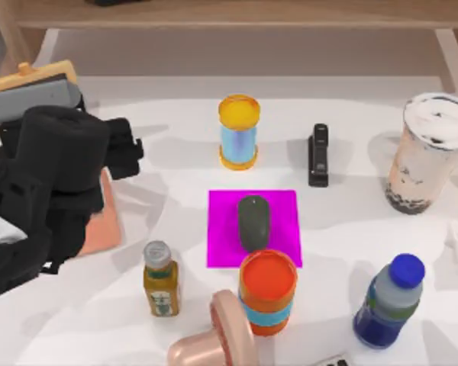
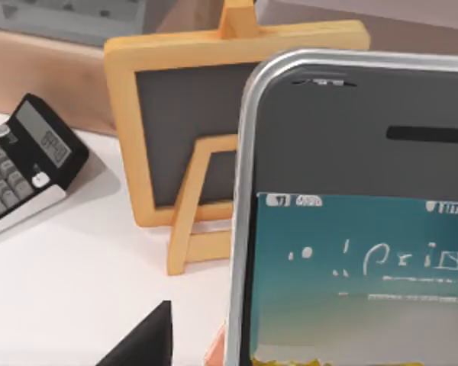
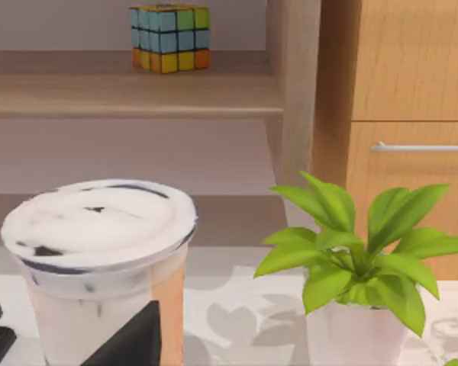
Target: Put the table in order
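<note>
Close against the left wrist camera, a silver-edged smartphone (image 2: 351, 213) with a teal lit screen is seen, cut off at the frame's edge; the white marks on its screen cannot be read. Behind it a small chalkboard in a yellow wooden easel frame (image 2: 206, 130) stands on the white matte tabletop (image 2: 69, 290), and a black calculator with grey keys (image 2: 27, 164) is partly cropped beside it. From above, the left arm's black hand (image 1: 118, 152) is seen at the tabletop's left side, over a partly hidden orange-pink flat object (image 1: 105, 217); whether its fingers are wide or narrow cannot be told. The right arm's hand is marked by a dark fingertip (image 3: 130, 343) low in the right wrist view, and its opening cannot be told either. Before it stand a clear plastic cup of milk tea with a white lid (image 3: 99, 267) and a green leafy plant in a white pot (image 3: 351, 267), with a multicoloured puzzle cube (image 3: 170, 38) on the light wooden shelf (image 3: 130, 91) behind. At the tabletop's middle, a dark grey computer mouse (image 1: 253, 221) lies on a magenta square mat (image 1: 282, 210). No label can be read on the small amber bottle with a grey cap (image 1: 160, 278).
</note>
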Controlling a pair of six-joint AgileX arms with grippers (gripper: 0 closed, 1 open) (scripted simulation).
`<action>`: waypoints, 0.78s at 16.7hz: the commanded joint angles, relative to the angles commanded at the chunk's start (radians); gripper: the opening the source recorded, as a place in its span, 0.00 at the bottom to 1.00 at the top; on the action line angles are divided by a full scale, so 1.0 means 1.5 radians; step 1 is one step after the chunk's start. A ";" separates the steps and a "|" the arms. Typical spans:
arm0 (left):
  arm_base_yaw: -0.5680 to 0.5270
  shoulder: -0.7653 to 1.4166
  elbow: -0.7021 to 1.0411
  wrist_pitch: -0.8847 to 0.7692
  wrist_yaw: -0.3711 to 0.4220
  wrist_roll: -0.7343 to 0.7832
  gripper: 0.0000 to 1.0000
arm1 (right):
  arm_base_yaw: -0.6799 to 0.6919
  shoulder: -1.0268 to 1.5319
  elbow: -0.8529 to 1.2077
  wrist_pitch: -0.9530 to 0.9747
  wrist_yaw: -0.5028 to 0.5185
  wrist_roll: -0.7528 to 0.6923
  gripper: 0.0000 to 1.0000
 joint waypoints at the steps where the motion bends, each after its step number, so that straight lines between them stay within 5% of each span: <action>1: 0.000 0.000 0.000 0.000 0.000 0.000 1.00 | 0.000 0.000 0.000 0.000 0.000 0.000 1.00; 13: -0.051 -0.077 -0.039 -0.067 -0.041 -0.043 1.00 | 0.000 0.000 0.000 0.000 0.000 0.000 1.00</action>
